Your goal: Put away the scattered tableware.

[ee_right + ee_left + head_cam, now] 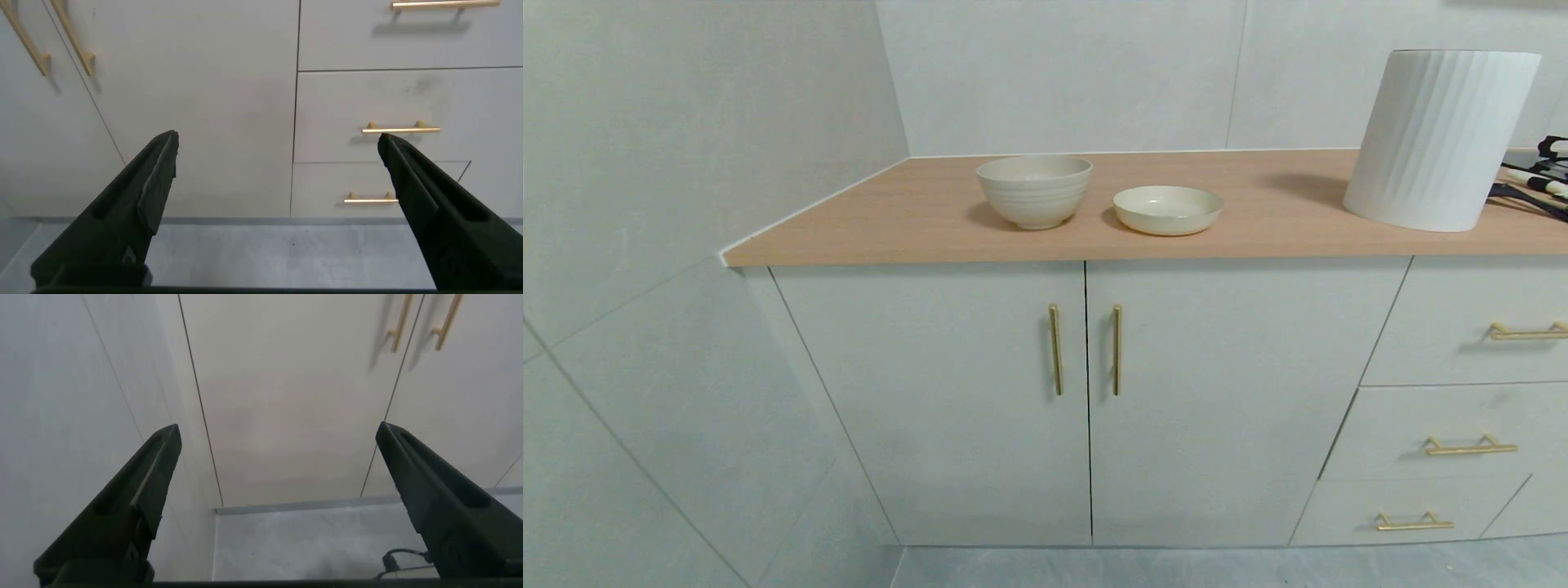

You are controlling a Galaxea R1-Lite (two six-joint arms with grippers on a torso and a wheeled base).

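Tableware sits on the wooden counter point(1282, 224): a deep ribbed bowl point(1034, 190) and, just to its right, a shallow cream dish point(1168, 209). The two are close but apart, both upright. The bowl stands above the left door point(947, 392) of the cupboard below, the dish above the right door point(1225, 392). Both doors are closed, and their slim gold handles point(1055, 349) hang upright on either side of the seam between them.

Farther right along the counter, well apart from the dish, stands a tall white fluted canister point(1441, 139). Some dark utensils point(1531, 192) lie just beyond it at the counter's far right end. Under that end is a stack of three closed drawers point(1437, 408), each with a gold bar pull. The counter's left end meets a pale tiled wall point(686, 163).

Down low, away from the dishes, the left claw point(278, 433) is spread wide, its two dark fingers point(135, 506) far apart. It faces the lower part of the left door near the wall, with grey floor point(310, 539) beneath. The right claw point(278, 139) is likewise spread wide, facing the right door and the drawers beside it.
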